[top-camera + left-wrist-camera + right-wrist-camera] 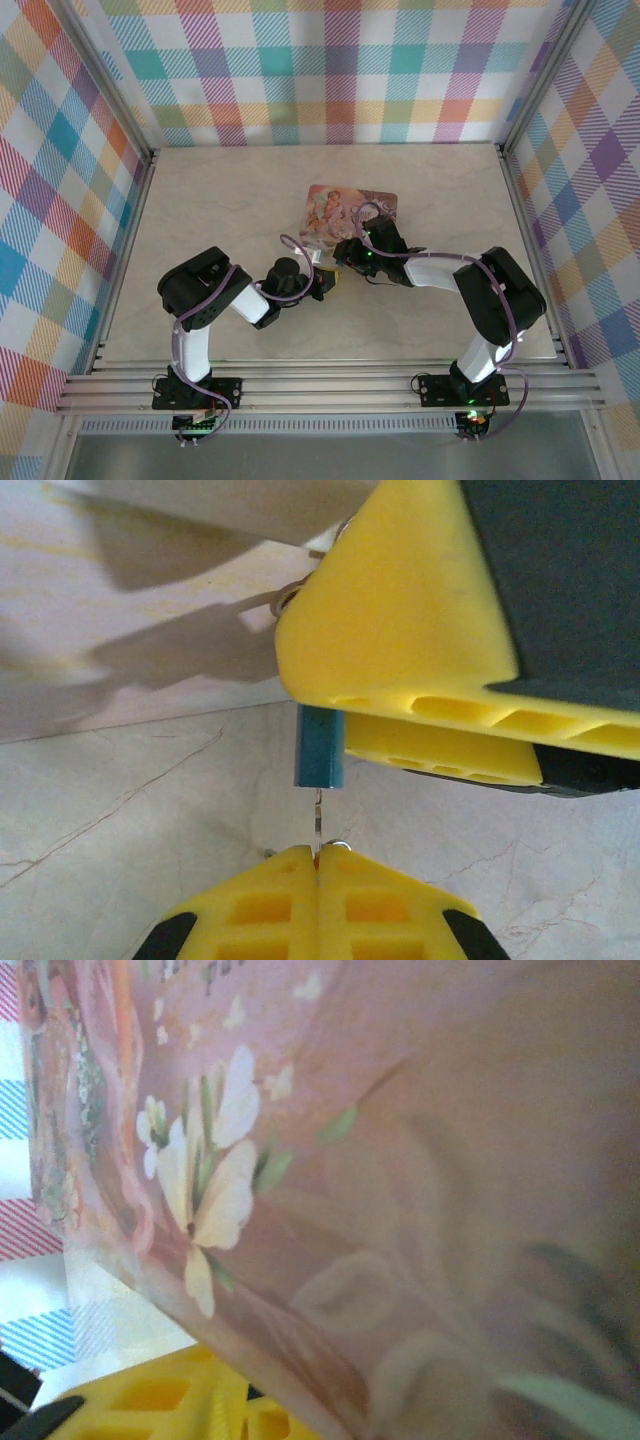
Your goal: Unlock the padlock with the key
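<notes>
The padlock (320,745) hangs at the near edge of the tin box (345,205), its keyway end pointing away from the box. The right jaws are partly open, and seem to pinch the lock's upper end, though the contact itself is hidden. The left jaws are fully closed on the head of the key (318,820), whose thin blade runs straight up to the lock's underside. How deep the tip sits in the keyway cannot be told.

The main risks, as I judge them:
- The grip on the key is tiny. Any twist could let it slip between the yellow fingers (260,910) rather than turn the cylinder, because so little metal is held.
- If the blade is only partly seated, turning now may bend it or cam it out of the slot. It should be pushed home toward the box first.
- The lock body may rotate with the key if the right jaws hold it loosely, so the turn is wasted.
- A push off the blade's line could drag the tin box across the counter (120,810) and spoil the alignment
</notes>
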`<action>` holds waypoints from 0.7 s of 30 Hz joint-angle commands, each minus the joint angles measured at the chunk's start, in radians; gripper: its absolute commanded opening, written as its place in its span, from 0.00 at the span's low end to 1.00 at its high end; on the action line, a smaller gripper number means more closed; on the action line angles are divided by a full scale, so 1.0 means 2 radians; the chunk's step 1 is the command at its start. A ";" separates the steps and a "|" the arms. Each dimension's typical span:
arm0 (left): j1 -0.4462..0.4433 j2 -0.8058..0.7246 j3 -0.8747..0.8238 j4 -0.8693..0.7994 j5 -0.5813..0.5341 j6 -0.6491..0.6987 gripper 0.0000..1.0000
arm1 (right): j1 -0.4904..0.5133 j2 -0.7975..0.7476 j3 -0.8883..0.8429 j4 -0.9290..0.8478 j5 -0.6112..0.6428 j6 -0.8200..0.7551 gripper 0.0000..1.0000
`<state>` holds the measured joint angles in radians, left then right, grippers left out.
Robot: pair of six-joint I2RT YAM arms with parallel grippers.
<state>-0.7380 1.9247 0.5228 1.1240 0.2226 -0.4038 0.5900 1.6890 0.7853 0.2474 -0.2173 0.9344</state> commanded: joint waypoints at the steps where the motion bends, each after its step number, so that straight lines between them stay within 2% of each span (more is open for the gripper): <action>1: -0.003 -0.015 0.000 -0.034 0.025 0.004 0.00 | 0.006 0.030 -0.011 -0.060 -0.020 0.042 0.34; 11: 0.007 -0.028 0.012 -0.062 0.029 0.024 0.00 | 0.010 0.029 0.001 -0.108 -0.024 0.025 0.01; 21: 0.025 -0.045 0.022 -0.080 0.052 0.043 0.00 | 0.010 0.051 0.027 -0.162 -0.053 -0.002 0.00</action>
<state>-0.6922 1.8671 0.5423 0.9894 0.2836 -0.3561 0.5934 1.7153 0.8635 0.1253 -0.2249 0.9009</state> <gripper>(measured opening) 0.046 0.103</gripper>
